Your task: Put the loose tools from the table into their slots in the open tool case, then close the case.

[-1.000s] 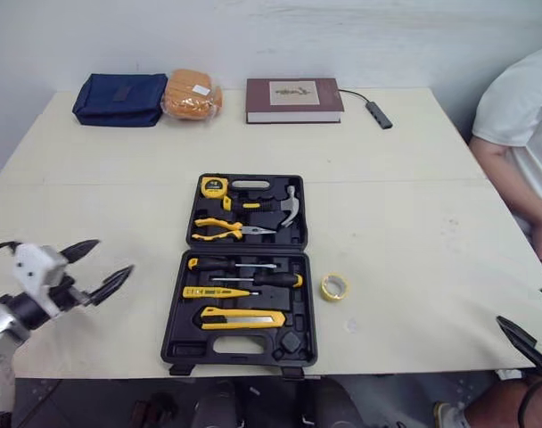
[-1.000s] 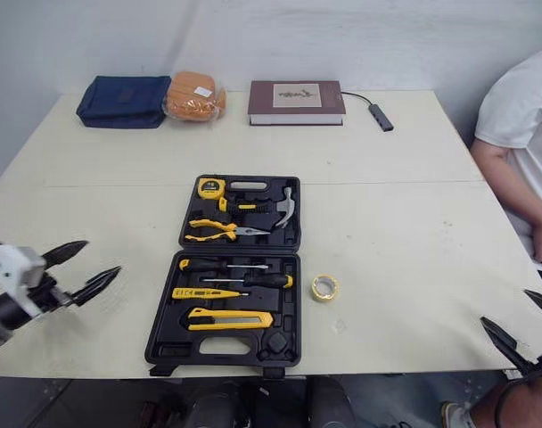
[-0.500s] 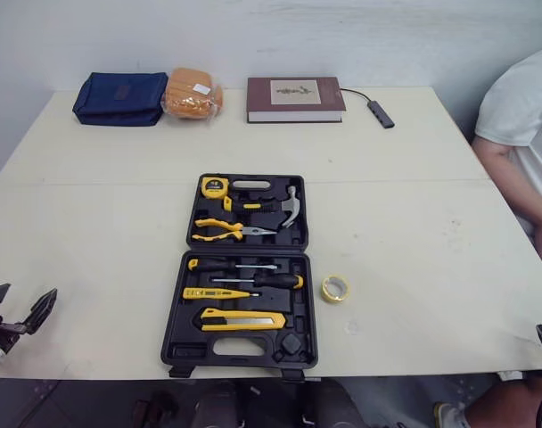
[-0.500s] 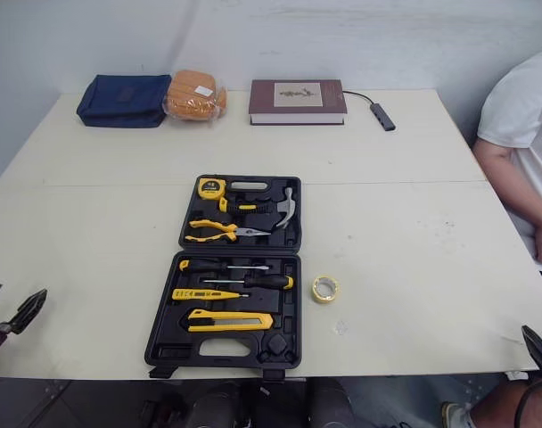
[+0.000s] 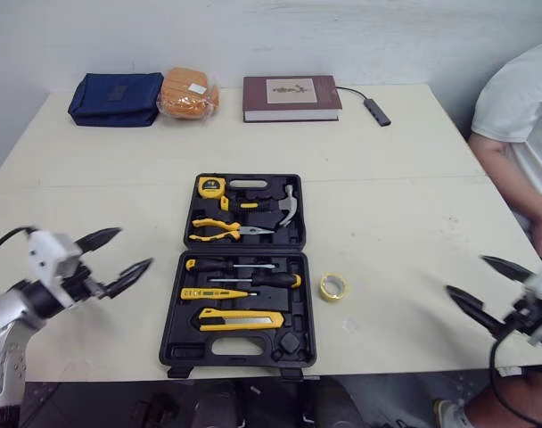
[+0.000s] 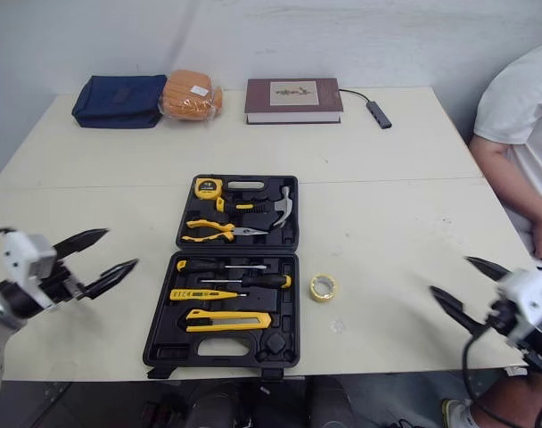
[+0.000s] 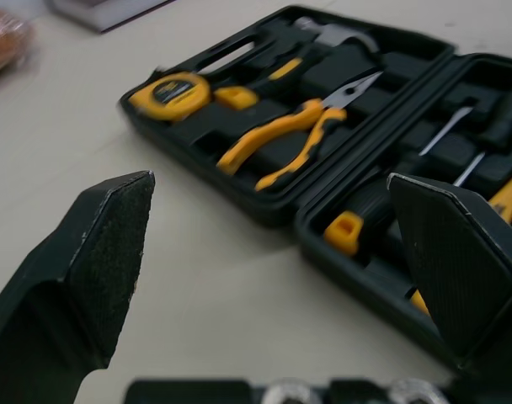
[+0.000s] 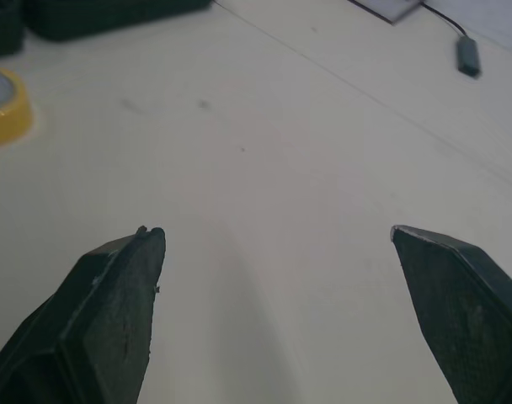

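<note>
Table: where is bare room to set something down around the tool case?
Bare: the band between tool case and book; the stretch between case and left gripper; the stretch between tape roll and right gripper. Crowded: the far edge, with blue pouch, bagged bread and book.

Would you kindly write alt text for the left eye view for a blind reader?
An open black tool case with yellow-handled tools in its slots lies on a pale table, a roll of yellow tape loose beside it on the robot's right. The left pincer and right pincer hover open at either side.
</note>
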Controlling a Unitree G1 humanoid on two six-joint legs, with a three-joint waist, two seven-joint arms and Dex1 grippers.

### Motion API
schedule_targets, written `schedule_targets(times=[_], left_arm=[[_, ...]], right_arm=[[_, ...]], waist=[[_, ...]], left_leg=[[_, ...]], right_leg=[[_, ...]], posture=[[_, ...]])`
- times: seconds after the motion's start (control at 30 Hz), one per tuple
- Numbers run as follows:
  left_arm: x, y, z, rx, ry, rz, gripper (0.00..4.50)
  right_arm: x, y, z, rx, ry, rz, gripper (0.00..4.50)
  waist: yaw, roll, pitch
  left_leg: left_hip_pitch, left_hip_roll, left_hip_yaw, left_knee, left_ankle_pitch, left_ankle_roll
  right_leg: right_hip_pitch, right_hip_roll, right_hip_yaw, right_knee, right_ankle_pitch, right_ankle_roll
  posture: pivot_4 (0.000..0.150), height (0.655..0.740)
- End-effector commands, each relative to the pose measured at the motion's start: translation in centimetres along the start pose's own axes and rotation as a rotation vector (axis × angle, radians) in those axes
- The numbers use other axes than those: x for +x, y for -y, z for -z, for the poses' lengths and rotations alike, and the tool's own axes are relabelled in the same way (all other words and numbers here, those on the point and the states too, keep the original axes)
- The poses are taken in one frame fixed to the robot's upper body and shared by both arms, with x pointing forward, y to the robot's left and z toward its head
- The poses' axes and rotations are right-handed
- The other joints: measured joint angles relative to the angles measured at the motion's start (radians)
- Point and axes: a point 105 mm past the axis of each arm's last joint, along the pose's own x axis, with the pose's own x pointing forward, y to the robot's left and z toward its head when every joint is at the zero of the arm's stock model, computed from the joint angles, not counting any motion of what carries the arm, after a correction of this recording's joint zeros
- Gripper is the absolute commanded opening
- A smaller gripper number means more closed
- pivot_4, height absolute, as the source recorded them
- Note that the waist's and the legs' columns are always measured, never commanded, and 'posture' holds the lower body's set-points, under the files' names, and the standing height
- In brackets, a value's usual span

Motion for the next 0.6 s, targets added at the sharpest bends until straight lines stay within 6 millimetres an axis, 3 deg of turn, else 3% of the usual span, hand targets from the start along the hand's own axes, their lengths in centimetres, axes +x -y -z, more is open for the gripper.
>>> schedule_targets(times=[0.03, 0.2, 0.37, 0.6], left_arm=[[2.2, 2.5, -2.4, 0.007, 0.06, 0.198, 4.47], [4.1, 5.4, -4.0, -0.019, 0.105, 0.372, 4.47], [4.8, 8.1, -3.8, -0.022, 0.089, 0.503, 4.47], [5.0, 10.5, -3.8, -0.013, 0.103, 0.589, 4.47]], right_arm=[[2.2, -1.6, -3.2, 0.009, -0.037, -0.188, 4.5], [3.8, -5.6, -5.5, 0.0, -0.092, -0.502, 4.5], [5.0, -8.9, -6.3, -0.017, -0.183, -0.72, 4.5], [7.6, -10.6, -6.3, -0.104, -0.193, -0.774, 4.5]], waist=[[-0.001, 0.0, 0.0], [0.0, -0.001, 0.001], [-0.003, -0.002, 0.001], [0.001, -0.004, 0.002]], left_leg=[[-0.002, 0.0, 0.0, 0.0, 0.0, 0.0], [-0.005, 0.0, 0.002, 0.001, 0.005, 0.003], [-0.01, 0.0, 0.002, 0.005, 0.005, 0.004], [-0.013, 0.0, 0.002, 0.008, 0.006, 0.004]], right_leg=[[-0.003, 0.0, 0.0, 0.0, 0.0, 0.0], [-0.006, 0.003, 0.002, 0.001, 0.0, 0.001], [-0.008, 0.003, 0.002, 0.0, 0.002, 0.003], [-0.011, 0.002, 0.003, 0.001, 0.002, 0.004]], posture=[[0.15, 0.74], [0.15, 0.74], [0.15, 0.74], [0.15, 0.74]])
